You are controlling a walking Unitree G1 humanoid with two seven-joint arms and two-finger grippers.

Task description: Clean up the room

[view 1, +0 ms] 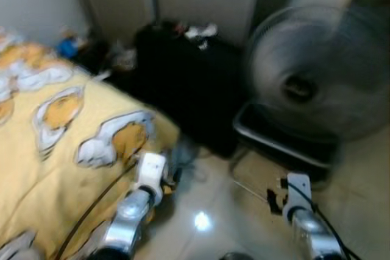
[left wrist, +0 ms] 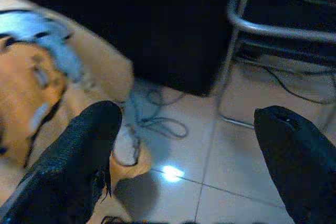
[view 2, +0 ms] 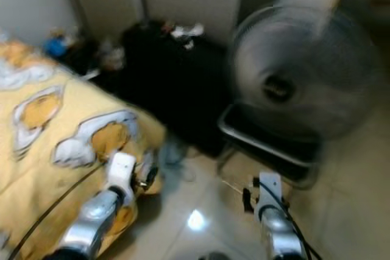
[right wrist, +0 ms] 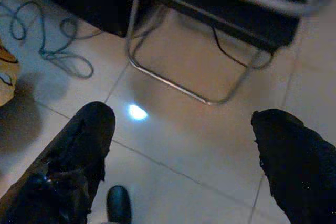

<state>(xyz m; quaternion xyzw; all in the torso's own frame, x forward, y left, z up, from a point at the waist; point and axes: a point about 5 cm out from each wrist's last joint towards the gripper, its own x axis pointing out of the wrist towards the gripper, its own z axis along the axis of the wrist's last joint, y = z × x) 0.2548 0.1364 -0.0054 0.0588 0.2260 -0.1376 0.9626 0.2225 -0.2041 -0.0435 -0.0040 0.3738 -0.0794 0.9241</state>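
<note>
On the left: one bed (view 1: 55,150) under a yellow cover with white and orange cartoon figures is filling the near left; its corner is hanging toward the tiled floor (right wrist: 210,145).
Far middle: one large black bulk (view 1: 183,89), maybe a bag or a case, I cannot tell which, is sitting against the wall with two or so pale scraps (view 1: 201,31) lying on top.
Far left corner: a small heap of clutter (view 1: 91,47), one blue piece among it, is lying between bed and black bulk; too blurred to count.
On the right: one round fan (view 1: 317,71) is standing over one dark tray on a metal tube frame (right wrist: 178,85).
Floor, middle: one pale cable (right wrist: 52,51) is lying in loose loops just beside the bed corner, near the black bulk.
Left gripper (left wrist: 189,145): hanging low by the bed corner, its two black fingers (left wrist: 79,156) standing wide apart, gripping nothing.
Right gripper (right wrist: 184,150): hanging over bare tile near the frame, its two fingers (right wrist: 294,161) also spread wide, nothing between them.
Arms: two silver ones, one on each side, near.
</note>
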